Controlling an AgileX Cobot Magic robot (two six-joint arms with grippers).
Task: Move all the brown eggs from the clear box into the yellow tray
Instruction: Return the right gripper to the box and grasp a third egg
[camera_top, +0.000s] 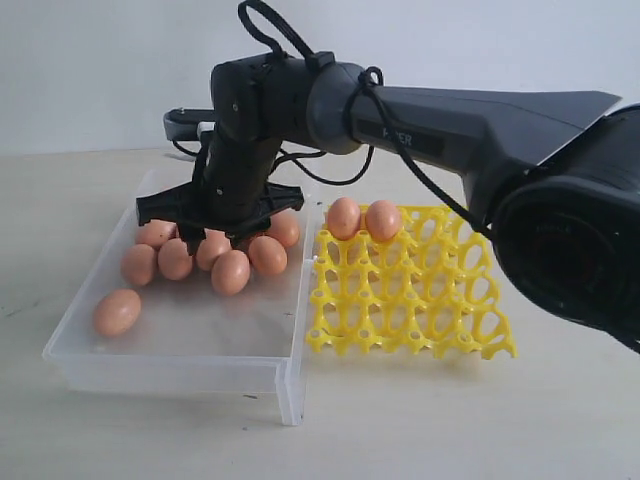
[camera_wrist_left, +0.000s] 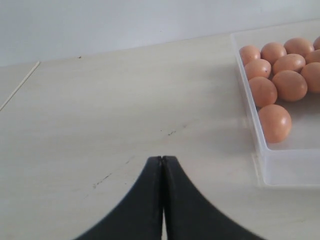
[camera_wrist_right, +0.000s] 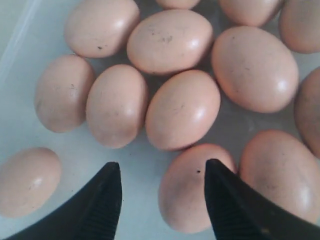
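Note:
The clear box (camera_top: 180, 365) stands left of the yellow tray (camera_top: 410, 300). Several brown eggs (camera_top: 231, 272) lie clustered at the back of the box, and one egg (camera_top: 118, 311) lies apart near its left wall. Two eggs (camera_top: 344, 217) sit in the tray's back row. My right gripper (camera_top: 213, 238) reaches across into the box and hangs open just over the cluster. In the right wrist view the right gripper (camera_wrist_right: 162, 167) has one egg (camera_wrist_right: 192, 190) partly between its fingers, close to one fingertip (camera_wrist_right: 215, 172), not gripped. My left gripper (camera_wrist_left: 162, 159) is shut and empty over bare table, beside the box (camera_wrist_left: 280, 175).
The right arm's dark body (camera_top: 480, 130) spans above the tray's back right. Light wooden table (camera_top: 450, 420) surrounds box and tray. The tray's other cells (camera_top: 420, 320) hold nothing.

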